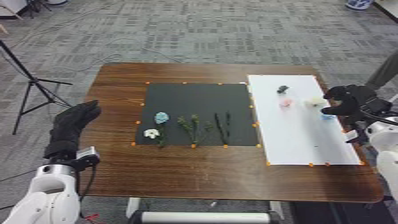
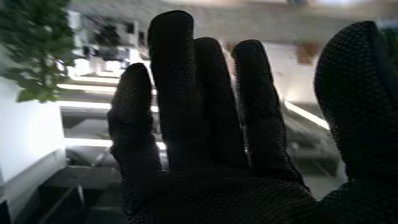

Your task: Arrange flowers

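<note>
"If this step were yours, where would you look first?"

"Nearest, the white flower (image 1: 151,133), on the dark mat (image 1: 182,95) toward the worktop's (image 1: 195,175) front left corner. Green sprigs (image 1: 194,129) lie right of it."

"And the left hand (image 1: 75,122)?"

"At the left edge, fingers partly curled, nothing in it that I can see. I'd keep it clear."

"Farther out?"

"Near the right edge, on the white sheet (image 1: 311,142), a blue bloom (image 1: 328,117), then a pink flower (image 1: 285,103) and a cream flower (image 1: 314,101). The right hand (image 1: 352,97) is beside them, fingers extended, thumb apart, apparently empty. Come down slowly, palm off the petals, and pinch low; a broad sweep could scatter them."

"Last?"

"That small dark piece (image 1: 282,89), toward the far right corner. Go gently there."
</note>
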Controlling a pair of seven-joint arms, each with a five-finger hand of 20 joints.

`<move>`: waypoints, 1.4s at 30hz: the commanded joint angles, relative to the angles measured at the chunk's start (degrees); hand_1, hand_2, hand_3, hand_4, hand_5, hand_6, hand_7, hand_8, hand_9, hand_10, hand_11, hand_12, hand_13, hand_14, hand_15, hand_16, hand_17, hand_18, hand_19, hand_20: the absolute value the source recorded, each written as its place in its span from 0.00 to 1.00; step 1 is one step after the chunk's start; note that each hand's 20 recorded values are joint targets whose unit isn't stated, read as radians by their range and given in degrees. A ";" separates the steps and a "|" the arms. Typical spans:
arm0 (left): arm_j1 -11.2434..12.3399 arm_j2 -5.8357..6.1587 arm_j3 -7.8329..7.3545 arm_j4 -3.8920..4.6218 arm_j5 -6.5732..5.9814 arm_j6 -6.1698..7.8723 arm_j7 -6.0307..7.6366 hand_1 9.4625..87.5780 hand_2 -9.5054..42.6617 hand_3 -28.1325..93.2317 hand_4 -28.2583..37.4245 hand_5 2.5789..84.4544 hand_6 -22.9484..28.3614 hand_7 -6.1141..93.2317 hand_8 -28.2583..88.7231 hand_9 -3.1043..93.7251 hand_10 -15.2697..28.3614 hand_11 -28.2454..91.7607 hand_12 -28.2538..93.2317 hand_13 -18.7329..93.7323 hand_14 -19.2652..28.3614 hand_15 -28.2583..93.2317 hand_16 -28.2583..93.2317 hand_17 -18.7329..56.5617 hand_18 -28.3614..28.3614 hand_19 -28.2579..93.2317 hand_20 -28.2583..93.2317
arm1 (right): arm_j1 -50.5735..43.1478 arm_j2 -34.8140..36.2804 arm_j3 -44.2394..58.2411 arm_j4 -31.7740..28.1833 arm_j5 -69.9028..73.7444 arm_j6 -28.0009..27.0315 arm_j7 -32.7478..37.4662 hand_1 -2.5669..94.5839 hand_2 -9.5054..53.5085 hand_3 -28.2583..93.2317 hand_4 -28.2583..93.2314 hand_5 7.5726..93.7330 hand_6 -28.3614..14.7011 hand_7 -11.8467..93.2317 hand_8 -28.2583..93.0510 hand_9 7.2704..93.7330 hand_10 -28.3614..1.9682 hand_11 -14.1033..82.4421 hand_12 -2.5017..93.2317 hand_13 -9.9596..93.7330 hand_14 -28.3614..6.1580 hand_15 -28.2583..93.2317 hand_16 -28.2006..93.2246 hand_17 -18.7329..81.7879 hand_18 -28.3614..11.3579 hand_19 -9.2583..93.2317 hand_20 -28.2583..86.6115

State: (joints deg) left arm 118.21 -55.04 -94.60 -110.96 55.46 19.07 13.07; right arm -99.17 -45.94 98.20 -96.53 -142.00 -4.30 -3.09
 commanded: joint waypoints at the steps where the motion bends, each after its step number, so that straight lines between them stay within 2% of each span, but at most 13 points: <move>1: 0.53 -0.64 0.17 -0.54 0.18 -1.02 -0.25 0.17 0.23 0.80 0.01 0.57 0.52 0.22 0.17 0.55 0.67 0.41 0.31 0.50 0.77 0.38 0.21 0.32 0.72 0.32 0.37 | 1.58 -1.97 0.48 5.73 -3.68 -2.42 0.25 0.38 0.00 0.83 0.01 0.50 0.70 0.39 0.11 0.59 0.56 0.28 0.20 0.70 0.50 0.58 0.46 0.46 0.17 0.76 0.69; 12: 1.05 -0.75 0.04 -0.81 0.03 -1.39 -0.17 0.16 0.23 0.80 0.01 0.57 0.52 0.22 0.17 0.55 0.67 0.40 0.31 0.50 0.77 0.38 0.21 0.32 0.72 0.32 0.37 | 3.37 -2.91 -0.50 8.37 -4.97 -2.35 0.34 0.39 0.00 0.83 0.00 0.50 0.69 0.39 0.11 0.58 0.56 0.28 0.20 0.70 0.50 0.59 0.46 0.46 0.17 0.76 0.70; 18: 0.70 -0.72 0.25 -0.69 0.13 -1.90 -0.44 0.16 0.23 0.80 0.01 0.57 0.52 0.22 0.17 0.55 0.67 0.40 0.31 0.50 0.77 0.38 0.21 0.32 0.72 0.32 0.37 | 3.99 -3.16 -2.20 9.46 -4.68 -0.17 1.08 0.39 0.00 0.83 0.00 0.50 0.70 0.40 0.11 0.59 0.56 0.29 0.20 0.71 0.51 0.59 0.46 0.46 0.17 0.76 0.70; 25: 0.23 -0.77 0.37 -0.68 0.06 -1.97 -0.54 0.16 0.23 0.80 0.01 0.57 0.53 0.22 0.17 0.55 0.67 0.40 0.31 0.50 0.77 0.38 0.21 0.32 0.72 0.32 0.37 | 5.75 -3.30 -6.30 12.79 -6.85 5.79 2.40 0.45 0.00 0.82 0.01 0.58 0.73 0.41 0.10 0.69 0.57 0.33 0.20 0.75 0.53 0.62 0.46 0.49 0.18 0.79 0.70; 29: 0.24 -0.88 0.31 -0.81 -0.02 -2.09 -0.42 0.16 0.23 0.80 0.01 0.57 0.53 0.22 0.17 0.55 0.67 0.40 0.31 0.50 0.77 0.38 0.21 0.31 0.72 0.32 0.37 | 6.62 -3.54 -7.33 14.45 -7.76 7.49 2.56 0.53 0.00 0.77 0.01 0.62 0.72 0.44 0.21 0.76 0.60 0.35 0.21 0.79 0.57 0.63 0.47 0.52 0.18 0.82 0.71; 35: 0.70 -0.98 -0.08 -1.07 -0.30 -1.85 -0.44 0.16 0.23 0.80 0.01 0.57 0.53 0.22 0.17 0.55 0.68 0.40 0.31 0.50 0.77 0.38 0.21 0.31 0.72 0.32 0.37 | 6.43 -2.73 -7.80 14.79 -5.75 9.48 3.12 0.64 0.00 0.73 0.02 0.72 0.73 0.45 0.22 0.90 0.70 0.23 0.40 0.85 0.63 0.66 0.50 0.57 0.19 0.86 0.73; 37: 0.87 -0.94 -0.30 -1.16 -0.33 -1.76 -0.36 0.16 0.23 0.80 0.01 0.57 0.53 0.22 0.17 0.55 0.68 0.40 0.31 0.50 0.77 0.38 0.21 0.31 0.72 0.32 0.37 | 6.27 -1.88 -7.80 13.70 -4.43 10.50 3.55 0.65 0.00 0.74 0.02 0.76 0.72 0.43 0.24 0.94 0.70 0.24 0.43 0.86 0.65 0.66 0.50 0.58 0.19 0.86 0.73; 42: 1.30 -0.64 -0.98 -1.34 -0.45 -1.60 -0.23 0.16 0.22 0.80 0.01 0.56 0.53 0.22 0.17 0.55 0.67 0.40 0.31 0.50 0.77 0.38 0.21 0.31 0.72 0.32 0.37 | 5.97 1.94 -8.16 6.95 0.54 12.13 4.95 0.66 0.00 0.74 0.03 0.78 0.71 0.42 0.24 0.96 0.69 0.24 0.44 0.87 0.65 0.66 0.51 0.59 0.18 0.86 0.73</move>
State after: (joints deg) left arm 118.41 -55.51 -94.62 -111.58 55.34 17.61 12.85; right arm -92.45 -48.73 90.08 -82.50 -145.90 5.04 -0.03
